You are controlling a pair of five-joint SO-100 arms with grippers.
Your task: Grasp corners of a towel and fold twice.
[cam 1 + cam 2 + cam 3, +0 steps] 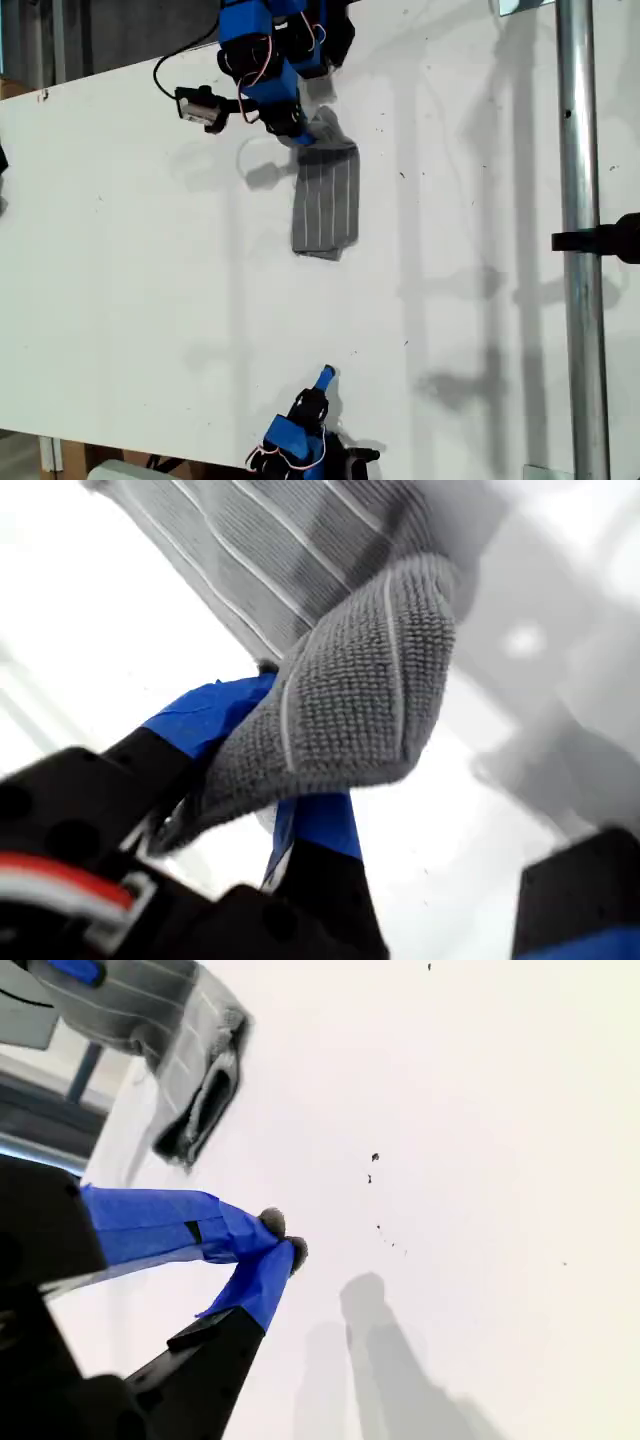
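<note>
Towel (326, 200) lay folded on white surface (130, 280), upper centre of exterior view. First wrist view: my first tool (270, 780) pinched a towel corner (350, 710). Second wrist view: my second tool (282, 1242) pressed together, empty, well apart from towel.

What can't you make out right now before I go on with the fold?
- Towel layer count: folds stacked, exterior view too small.
- Pinched corner: bunched cloth covers my first gripper tips.
- Towel's far end, second wrist view: blurred, cut by the edge.
- My second gripper: empty.
</note>
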